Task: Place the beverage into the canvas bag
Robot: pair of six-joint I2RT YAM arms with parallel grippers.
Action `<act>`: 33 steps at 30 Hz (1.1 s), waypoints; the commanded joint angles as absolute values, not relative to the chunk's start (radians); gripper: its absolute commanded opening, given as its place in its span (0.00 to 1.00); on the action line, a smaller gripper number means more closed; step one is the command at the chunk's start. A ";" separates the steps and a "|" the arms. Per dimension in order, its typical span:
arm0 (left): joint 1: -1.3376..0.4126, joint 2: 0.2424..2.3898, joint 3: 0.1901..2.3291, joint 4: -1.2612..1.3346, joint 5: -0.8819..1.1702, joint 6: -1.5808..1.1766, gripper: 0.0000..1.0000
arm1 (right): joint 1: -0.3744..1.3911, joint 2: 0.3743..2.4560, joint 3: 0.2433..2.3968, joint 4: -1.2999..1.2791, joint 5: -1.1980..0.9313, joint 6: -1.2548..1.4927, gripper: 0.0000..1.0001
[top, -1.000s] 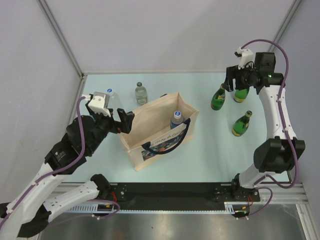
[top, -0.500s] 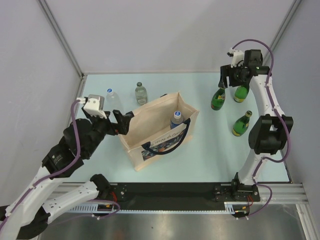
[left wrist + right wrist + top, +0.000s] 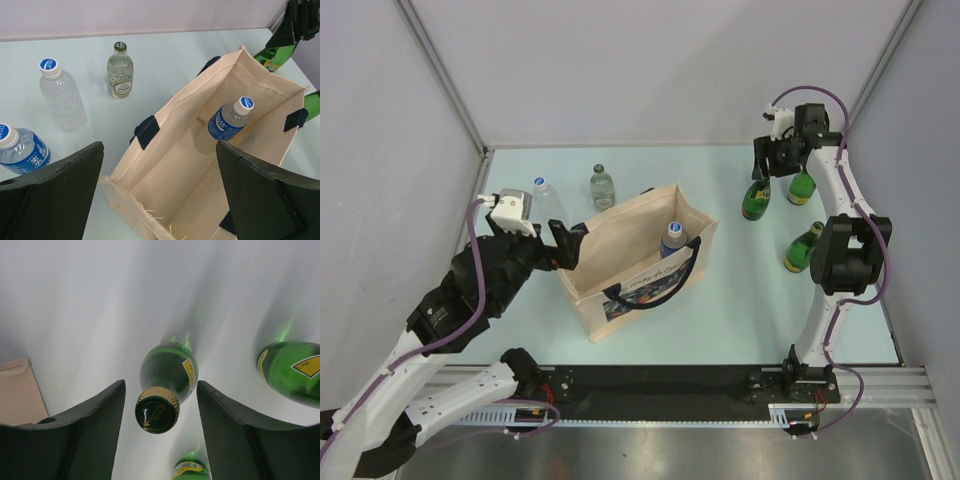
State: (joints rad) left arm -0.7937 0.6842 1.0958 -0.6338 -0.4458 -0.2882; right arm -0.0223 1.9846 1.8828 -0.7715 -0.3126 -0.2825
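Note:
The beige canvas bag (image 3: 635, 262) with navy handles stands open mid-table; it also shows in the left wrist view (image 3: 200, 165). A blue-labelled water bottle (image 3: 673, 240) stands inside it (image 3: 230, 120). My left gripper (image 3: 566, 243) is open and empty at the bag's left end, its fingers (image 3: 55, 195) wide apart over the bag's rim. My right gripper (image 3: 767, 165) is open right above a green glass bottle (image 3: 757, 198); in the right wrist view the bottle's cap (image 3: 157, 412) sits between the two fingers (image 3: 85, 435) without touching them.
Two more green bottles stand at right (image 3: 802, 185) (image 3: 804, 248). A clear glass bottle (image 3: 602, 186) and a clear water bottle (image 3: 542, 196) stand behind the bag. Another blue-labelled water bottle (image 3: 20, 150) stands at the left. Grey walls enclose the table.
My right gripper has moved slightly left and down, closer over the left green bottle. The left arm barely moved.

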 commanded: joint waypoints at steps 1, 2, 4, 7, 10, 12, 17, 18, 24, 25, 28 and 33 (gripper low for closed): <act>-0.788 0.683 1.097 -0.629 -0.466 -0.302 1.00 | -0.012 1.993 1.933 -0.742 -0.298 -0.290 0.63; -0.790 0.681 1.094 -0.629 -0.466 -0.305 1.00 | -0.009 1.994 1.931 -0.741 -0.295 -0.291 0.63; -0.790 0.680 1.092 -0.629 -0.466 -0.305 1.00 | -0.008 2.000 1.933 -0.741 -0.291 -0.291 0.61; -0.790 0.676 1.092 -0.632 -0.468 -0.307 1.00 | -0.008 2.002 1.933 -0.739 -0.288 -0.293 0.58; -0.790 0.675 1.094 -0.634 -0.471 -0.307 1.00 | -0.008 2.003 1.934 -0.739 -0.293 -0.295 0.55; -0.788 0.676 1.095 -0.634 -0.471 -0.305 1.00 | -0.005 2.003 1.936 -0.741 -0.295 -0.298 0.53; -0.788 0.676 1.097 -0.634 -0.471 -0.305 1.00 | -0.003 1.997 1.944 -0.758 -0.305 -0.310 0.29; -0.790 0.676 1.097 -0.632 -0.471 -0.304 1.00 | -0.003 1.994 1.948 -0.764 -0.307 -0.314 0.23; -0.790 0.676 1.109 -0.634 -0.472 -0.293 1.00 | -0.003 1.887 1.970 -0.762 -0.322 -0.350 0.00; -0.790 0.675 1.111 -0.634 -0.472 -0.290 1.00 | -0.003 1.867 1.988 -0.767 -0.325 -0.357 0.00; -0.788 0.678 1.117 -0.634 -0.474 -0.282 1.00 | 0.032 1.801 2.041 -0.791 -0.347 -0.382 0.00; -0.790 0.677 1.117 -0.629 -0.476 -0.275 1.00 | 0.072 1.714 2.134 -0.857 -0.379 -0.400 0.00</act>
State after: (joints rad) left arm -0.7933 0.6800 1.0939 -0.6426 -0.4618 -0.2874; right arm 0.0273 1.9213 1.9705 -0.8974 -0.3016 -0.3725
